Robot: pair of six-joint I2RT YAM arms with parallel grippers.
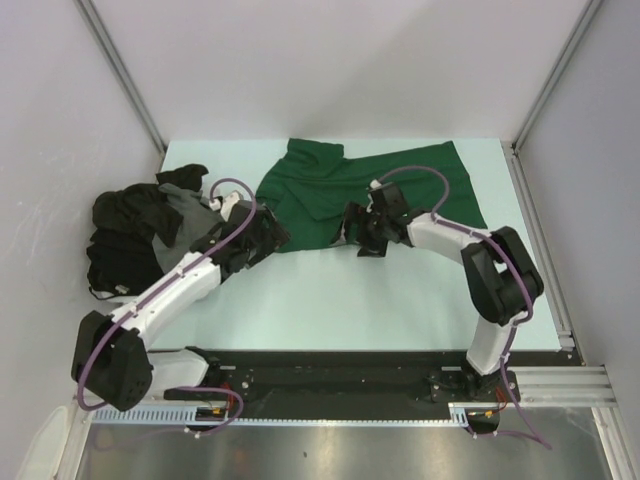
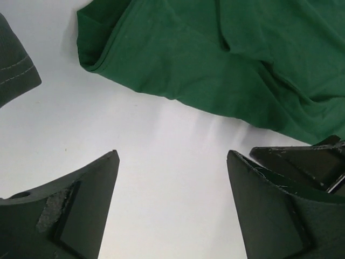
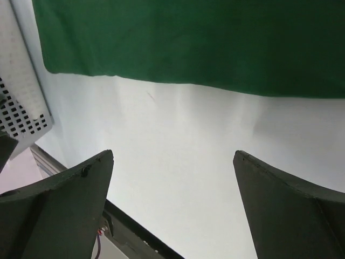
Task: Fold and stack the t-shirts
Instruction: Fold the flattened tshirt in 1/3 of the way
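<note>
Green t-shirt [image 1: 360,185] lies spread out on the pale table [image 1: 400,300], up at the 12 o'clock side when you look down from above. It is bumpy with folds, not smooth. Over at 9 o'clock there is a messy heap with a black t-shirt [image 1: 125,240] and a dark grey t-shirt [image 1: 185,205] lying next to it.

The left gripper [image 1: 268,235] is raised by the green t-shirt's 8 o'clock corner, between the heap and the green cloth. Its two fingers stand wide apart and hold nothing. In the left wrist view the left gripper [image 2: 172,199] has only bare table between its fingers. The green t-shirt [image 2: 215,59] lies ahead from 11 to 2 o'clock, and its thick edge curls over at 11 o'clock. A small bit of the dark grey t-shirt [image 2: 13,70], with a line of stitches, peeks in at 10 o'clock.

The right gripper [image 1: 355,238] is at the near edge of the green t-shirt, at about its 6 o'clock. Its fingers are wide apart too, and they are empty. In the right wrist view the right gripper [image 3: 172,199] is over bare table. The green t-shirt [image 3: 188,43] fills the 12 o'clock side with a straight edge and does not touch the fingers. A white strip [image 3: 21,102] with little square holes is at 9 o'clock
</note>
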